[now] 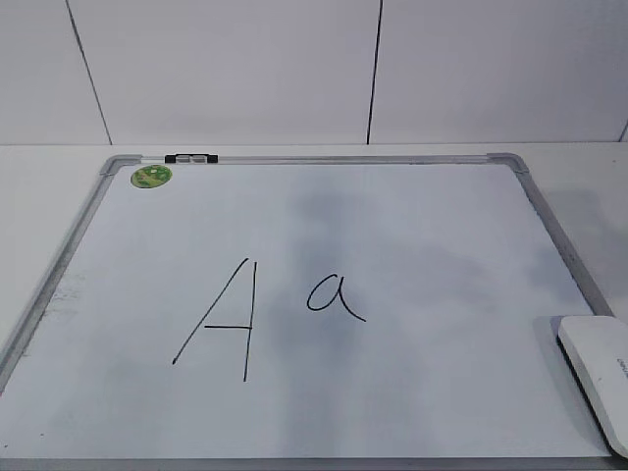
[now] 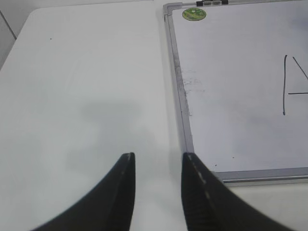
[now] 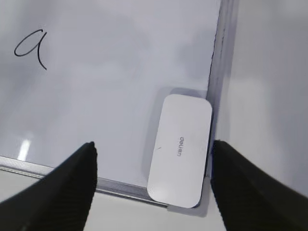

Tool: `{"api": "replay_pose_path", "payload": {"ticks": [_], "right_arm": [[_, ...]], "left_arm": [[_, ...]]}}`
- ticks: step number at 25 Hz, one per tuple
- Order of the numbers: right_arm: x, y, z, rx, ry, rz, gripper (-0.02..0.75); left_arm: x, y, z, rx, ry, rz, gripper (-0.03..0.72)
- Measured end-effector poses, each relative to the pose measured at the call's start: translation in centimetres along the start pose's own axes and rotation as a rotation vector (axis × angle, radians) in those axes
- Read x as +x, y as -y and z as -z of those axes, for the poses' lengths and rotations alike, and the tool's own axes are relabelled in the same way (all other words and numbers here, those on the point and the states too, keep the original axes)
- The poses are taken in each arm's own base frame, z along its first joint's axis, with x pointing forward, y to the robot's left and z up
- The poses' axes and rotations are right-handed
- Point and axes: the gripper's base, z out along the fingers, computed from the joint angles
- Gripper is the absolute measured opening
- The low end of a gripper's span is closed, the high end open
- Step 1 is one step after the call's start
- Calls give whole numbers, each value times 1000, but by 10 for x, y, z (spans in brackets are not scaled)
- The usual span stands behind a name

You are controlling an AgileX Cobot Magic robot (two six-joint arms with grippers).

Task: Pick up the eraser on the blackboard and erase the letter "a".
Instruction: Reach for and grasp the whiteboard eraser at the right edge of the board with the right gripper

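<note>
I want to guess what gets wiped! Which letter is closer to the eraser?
The small curly "a". It sits right of the tall pointy "A", on the side where the eraser lies at the board's right edge.

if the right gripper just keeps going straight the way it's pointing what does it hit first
Most likely the eraser. In the right wrist view it lies between the open fingers of the right gripper, at the blackboard's corner against the frame. Height above it is unclear.

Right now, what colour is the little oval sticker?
Green, the sticker shows best in the left wrist view.
</note>
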Motion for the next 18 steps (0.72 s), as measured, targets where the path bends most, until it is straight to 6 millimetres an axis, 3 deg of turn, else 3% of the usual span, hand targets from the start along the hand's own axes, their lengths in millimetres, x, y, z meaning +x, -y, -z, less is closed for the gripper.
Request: {"api": "replay_pose_path", "payload": {"ticks": [7, 13, 18], "right_arm": [[-3, 0, -33, -35, -181, -74, 556], [-2, 1, -49, -38, -285, -118, 557], [0, 4, -56, -13, -344, -134, 661]], "left_arm": [[0, 0, 0, 0, 0, 0, 245], [0, 0, 0, 0, 0, 0, 245], [0, 0, 0, 0, 0, 0, 245]]}}
